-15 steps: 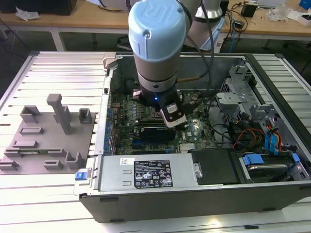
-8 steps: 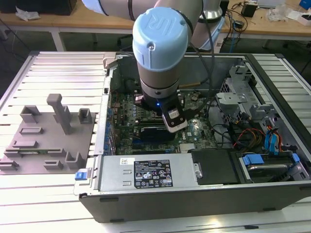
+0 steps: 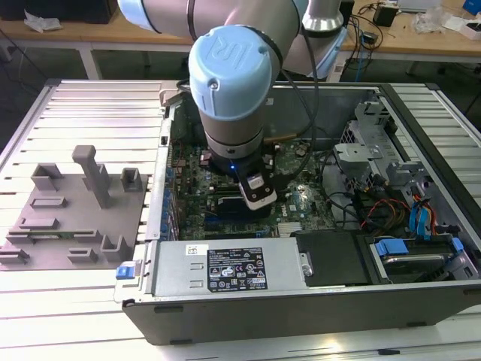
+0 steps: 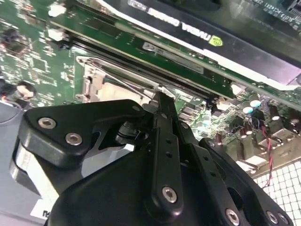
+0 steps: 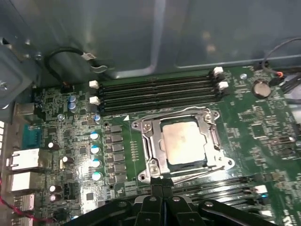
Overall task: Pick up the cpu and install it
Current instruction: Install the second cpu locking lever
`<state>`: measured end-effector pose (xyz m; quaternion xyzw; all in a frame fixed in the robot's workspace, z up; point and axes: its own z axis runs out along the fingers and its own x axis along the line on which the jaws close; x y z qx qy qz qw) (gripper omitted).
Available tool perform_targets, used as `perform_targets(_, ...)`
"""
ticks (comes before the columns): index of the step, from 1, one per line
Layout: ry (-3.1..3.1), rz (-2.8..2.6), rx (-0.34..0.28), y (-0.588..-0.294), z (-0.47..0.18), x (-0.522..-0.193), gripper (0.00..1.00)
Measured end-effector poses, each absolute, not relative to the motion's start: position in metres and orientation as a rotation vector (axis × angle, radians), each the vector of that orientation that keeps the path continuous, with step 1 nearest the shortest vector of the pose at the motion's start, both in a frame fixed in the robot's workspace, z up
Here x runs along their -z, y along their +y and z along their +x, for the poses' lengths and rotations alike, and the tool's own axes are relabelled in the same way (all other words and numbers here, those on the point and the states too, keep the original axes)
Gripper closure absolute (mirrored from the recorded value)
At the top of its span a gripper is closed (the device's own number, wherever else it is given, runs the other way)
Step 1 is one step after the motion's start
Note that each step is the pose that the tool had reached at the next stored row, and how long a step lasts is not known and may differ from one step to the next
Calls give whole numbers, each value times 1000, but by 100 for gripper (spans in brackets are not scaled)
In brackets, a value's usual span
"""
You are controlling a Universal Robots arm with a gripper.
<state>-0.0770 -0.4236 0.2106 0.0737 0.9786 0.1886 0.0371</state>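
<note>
slatted metal bench (image 3: pixel 83 113) held an open pc case (image 3: pixel 301 301), with the grey fixture plate (image 3: pixel 68 218) well off to the exterior view's left of the claw (image 5: pixel 161 188). the claw's fingers looked pressed together with nothing in them, tips just beside the socket frame (image 5: pixel 181 143). the cpu (image 5: pixel 184 142) already sat flat inside that frame, just ahead of the tips, so it seemed dropped in place. ram slots (image 5: pixel 157 92) lay beyond the socket, and loose cables (image 3: pixel 383 210) to the exterior view's right crowded things.
</note>
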Motion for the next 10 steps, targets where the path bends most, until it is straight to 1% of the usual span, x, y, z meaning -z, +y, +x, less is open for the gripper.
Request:
perform_targets(7, 3000, 227, -603, -416, -78, -200, 89)
perform_targets(10, 3000, 227, -604, -415, -81, -194, 89)
